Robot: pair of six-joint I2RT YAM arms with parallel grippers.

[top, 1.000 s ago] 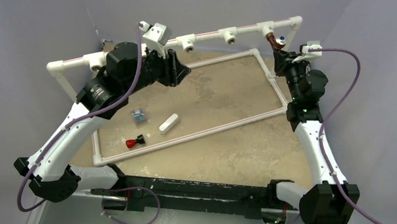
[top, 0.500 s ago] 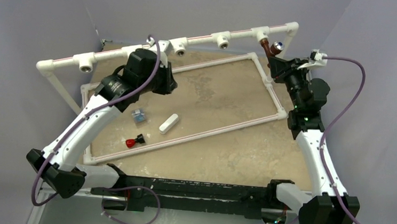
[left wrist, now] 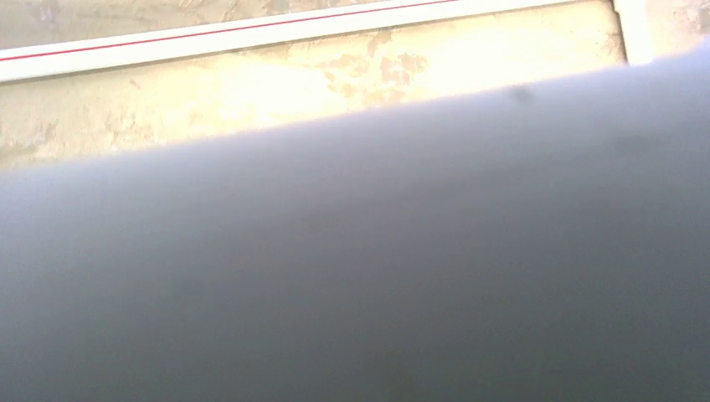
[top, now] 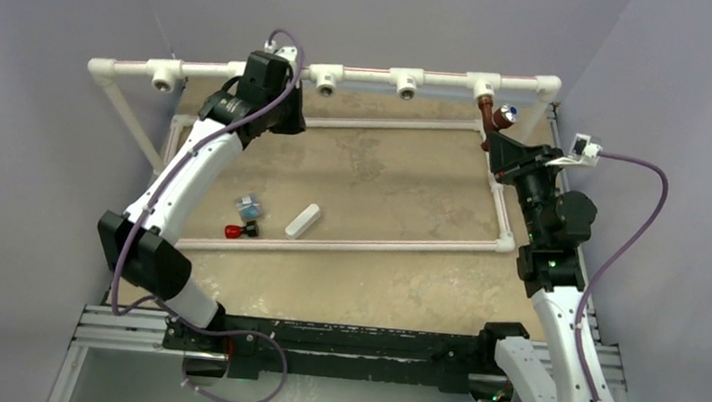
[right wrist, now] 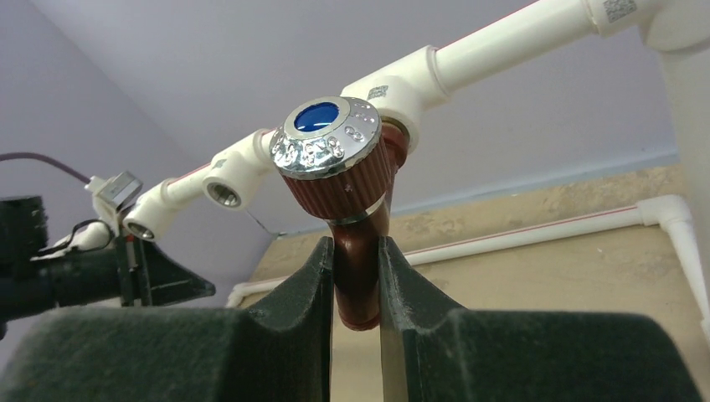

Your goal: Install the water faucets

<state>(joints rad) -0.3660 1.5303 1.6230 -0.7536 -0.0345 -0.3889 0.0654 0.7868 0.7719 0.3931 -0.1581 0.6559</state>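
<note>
Water faucet (right wrist: 339, 180), clamped in right hand (right wrist: 357, 260), touching pipe tee (right wrist: 402, 79)

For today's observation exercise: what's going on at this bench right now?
Two robot arms are fitting taps to a white pipe frame. The right claw is shut on a brown tap, held at the far-right fitting of the top rail. The left claw is shut beside that rail; whether it grips anything is unclear. A red tap lies on the table.
</note>
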